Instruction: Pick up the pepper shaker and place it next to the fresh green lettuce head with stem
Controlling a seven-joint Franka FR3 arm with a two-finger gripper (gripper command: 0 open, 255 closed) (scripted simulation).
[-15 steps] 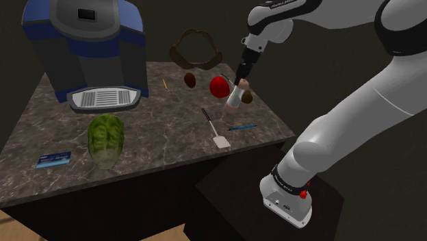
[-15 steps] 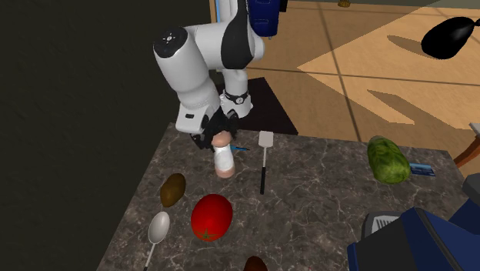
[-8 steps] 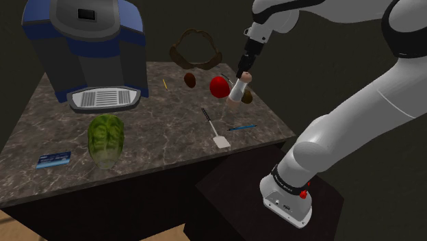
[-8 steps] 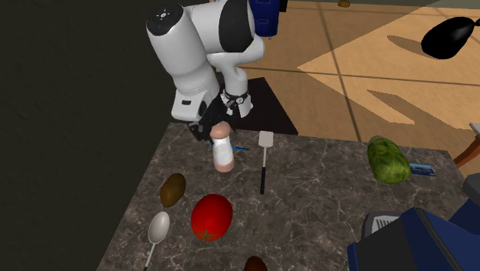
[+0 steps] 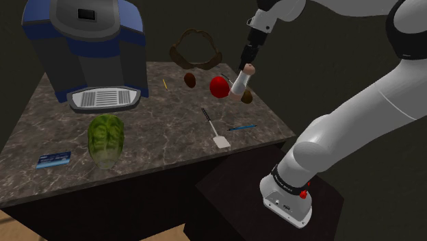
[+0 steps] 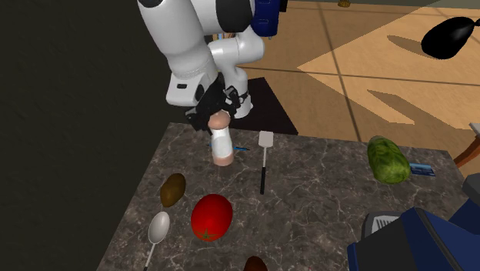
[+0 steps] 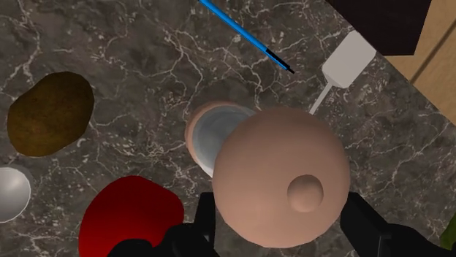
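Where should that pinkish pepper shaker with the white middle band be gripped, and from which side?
Probably its rounded pink top, from above: the pinkish pepper shaker is a slim column with a domed cap, narrow enough for the black hand, whose fingers clasp that cap from both sides.

The arm [image 5: 356, 109] arches high, wrist angled downward, its jaws clamped around the shaker [image 5: 241, 83] near its top.

The pepper shaker [image 5: 241, 82] is pinkish-tan with a white band, the tomato [image 5: 218, 87] red.
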